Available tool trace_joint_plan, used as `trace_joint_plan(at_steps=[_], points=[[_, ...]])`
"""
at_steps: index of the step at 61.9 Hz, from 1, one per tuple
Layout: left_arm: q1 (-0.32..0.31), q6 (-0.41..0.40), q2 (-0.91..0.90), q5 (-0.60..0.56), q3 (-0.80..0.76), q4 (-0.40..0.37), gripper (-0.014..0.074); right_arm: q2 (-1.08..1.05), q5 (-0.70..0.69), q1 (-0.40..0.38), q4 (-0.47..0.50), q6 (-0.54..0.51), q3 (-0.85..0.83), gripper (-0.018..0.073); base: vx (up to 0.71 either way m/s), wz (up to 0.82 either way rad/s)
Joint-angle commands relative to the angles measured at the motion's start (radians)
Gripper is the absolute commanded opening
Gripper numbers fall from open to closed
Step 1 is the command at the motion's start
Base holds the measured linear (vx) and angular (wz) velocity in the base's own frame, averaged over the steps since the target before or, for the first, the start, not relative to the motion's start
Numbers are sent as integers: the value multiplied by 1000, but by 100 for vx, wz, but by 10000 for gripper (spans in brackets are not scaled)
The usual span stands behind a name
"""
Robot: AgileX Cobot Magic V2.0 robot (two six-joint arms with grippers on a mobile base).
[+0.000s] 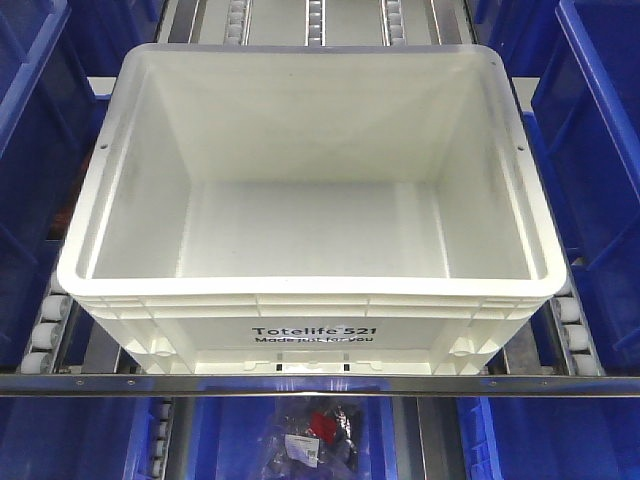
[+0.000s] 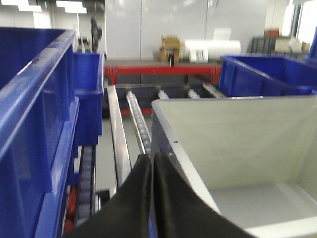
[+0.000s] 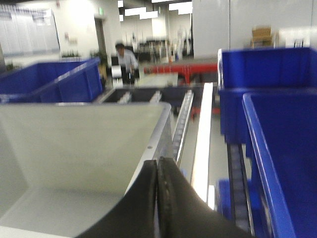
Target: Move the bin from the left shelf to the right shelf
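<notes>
The large white rectangular plastic bin [image 1: 310, 120] with black "Totelife 521" print fills the centre of the front view. It is empty and rests level on the metal roller-track counter [image 1: 45, 335], with blue plastic bins [image 1: 600, 150] at the left and right edges of the frame. At the bottom centre of the left wrist view, the left gripper [image 2: 151, 163] has its black fingers pressed together, tips just beside the bin's rim. The right gripper [image 3: 157, 166] mirrors this in its own view. Neither of the 2 visibly clamps anything. I judge the lift and carry not yet done, though the pictures do not show which shelf this is.
</notes>
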Motion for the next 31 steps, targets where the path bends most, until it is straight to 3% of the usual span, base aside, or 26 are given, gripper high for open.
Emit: trace_joint_plan(at_steps=[1, 15, 31], points=[[-6, -10, 157, 63, -182, -5, -8, 135, 75, -5, -2, -19, -153, -8, 0, 0], [-6, -9, 591, 351, -579, -57, -8, 505, 356, -5, 8, -19, -474, -8, 0, 0], [-6, -9, 830, 392, -672, -57, -8, 716, 380, -5, 6, -19, -569, -8, 0, 0]])
